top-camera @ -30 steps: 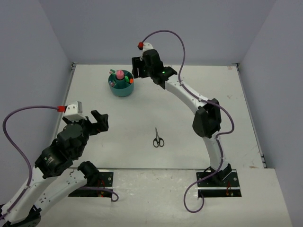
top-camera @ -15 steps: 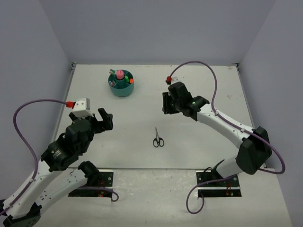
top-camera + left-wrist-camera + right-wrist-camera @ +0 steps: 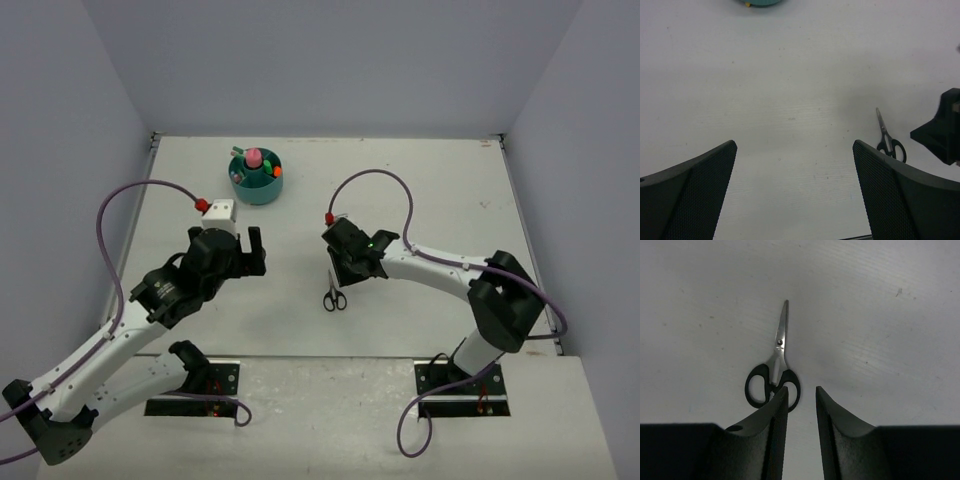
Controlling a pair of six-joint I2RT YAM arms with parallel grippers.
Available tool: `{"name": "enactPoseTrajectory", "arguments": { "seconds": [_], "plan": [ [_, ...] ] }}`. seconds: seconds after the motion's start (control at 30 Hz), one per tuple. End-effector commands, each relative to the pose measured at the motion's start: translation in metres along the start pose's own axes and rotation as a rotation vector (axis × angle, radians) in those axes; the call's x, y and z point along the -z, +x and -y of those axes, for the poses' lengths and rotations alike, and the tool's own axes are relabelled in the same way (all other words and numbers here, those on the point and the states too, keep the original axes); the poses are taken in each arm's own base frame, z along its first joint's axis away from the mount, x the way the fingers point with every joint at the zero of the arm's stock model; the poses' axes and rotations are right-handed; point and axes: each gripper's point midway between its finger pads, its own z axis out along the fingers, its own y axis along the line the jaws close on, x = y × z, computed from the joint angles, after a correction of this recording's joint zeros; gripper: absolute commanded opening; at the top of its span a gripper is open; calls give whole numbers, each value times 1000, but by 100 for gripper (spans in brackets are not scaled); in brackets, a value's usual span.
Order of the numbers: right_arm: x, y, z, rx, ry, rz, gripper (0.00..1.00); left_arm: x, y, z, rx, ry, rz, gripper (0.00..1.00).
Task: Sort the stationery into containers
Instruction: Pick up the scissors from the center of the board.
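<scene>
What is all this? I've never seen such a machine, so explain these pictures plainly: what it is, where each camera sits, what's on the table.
These are two robot arms bolted at the near edge of a white table, each ending in a two-finger pincer. The wide picture looks down from above and behind them; the other two come from wrist cameras, so each shows its own pincer up close. On the table lie black-handled scissors and, farther back, a round teal organiser with stationery in it. The left pincer hangs wide open, holding nothing. The right pincer is moving just above the scissors' blades, jaws close together with a narrow gap, gripping nothing.
</scene>
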Motion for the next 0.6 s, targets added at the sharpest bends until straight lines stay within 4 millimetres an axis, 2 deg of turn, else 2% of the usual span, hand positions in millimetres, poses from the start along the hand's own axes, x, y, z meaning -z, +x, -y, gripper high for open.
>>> {"name": "enactPoseTrajectory", "arguments": {
  "seconds": [0.0, 0.2, 0.57],
  "plan": [
    [-13, 17, 9, -28, 80, -50, 30, 9, -17, 4, 22, 51, 71, 100],
    [-23, 38, -7, -12, 18, -96, 28, 3, -11, 10, 0, 66, 35, 100],
    [-45, 63, -5, 9, 62, -183, 22, 8, -14, 11, 9, 83, 55, 100]
  ]
}}
